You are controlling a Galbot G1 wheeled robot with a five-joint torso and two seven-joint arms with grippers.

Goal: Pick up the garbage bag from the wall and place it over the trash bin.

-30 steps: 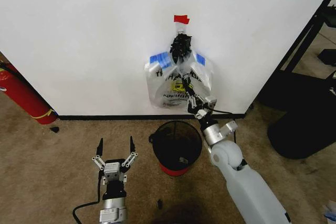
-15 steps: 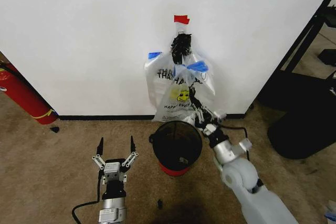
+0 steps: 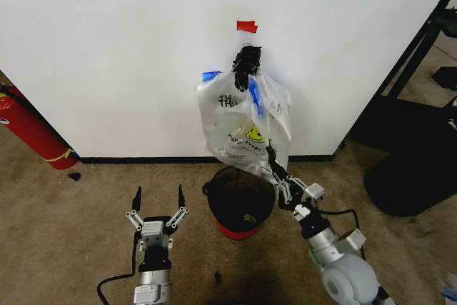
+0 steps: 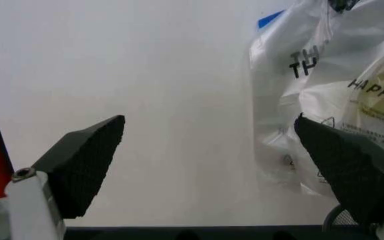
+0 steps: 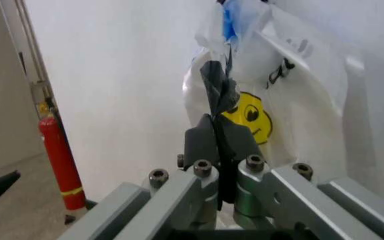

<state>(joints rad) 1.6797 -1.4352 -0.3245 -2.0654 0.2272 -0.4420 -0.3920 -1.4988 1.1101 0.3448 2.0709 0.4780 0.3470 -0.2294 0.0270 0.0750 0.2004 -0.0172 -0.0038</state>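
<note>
Red fire extinguisher [image 3: 28, 131] leans at the wall's foot, well to the left of the left gripper [image 3: 156, 203]. That pincer is parked low over the brown carpet [image 3: 64, 248], fingers spread wide apart and gripping nothing; in its wrist view the two dark pads [image 4: 85, 162] frame bare white wall [image 4: 145, 100], with the garbage bag [image 4: 325, 100] off toward one pad.

Black wire-mesh trash bin [image 3: 241, 199] with a red base stands on the carpet between the two pincers, just right of the left one and just left of the right one.

Garbage bag [image 3: 243, 123], thin whitish plastic with a yellow smiley, hangs on the wall with a bunch of crumpled black plastic under a strip of red tape [image 3: 247, 26], directly above the bin and up-left of the right gripper [image 3: 272, 160]. Its lower edge is drawn outward toward that pincer. The right gripper's fingers [image 5: 222, 135] are closed together, apparently pinching a piece of crumpled black plastic, though the contact is hard to confirm.
</note>
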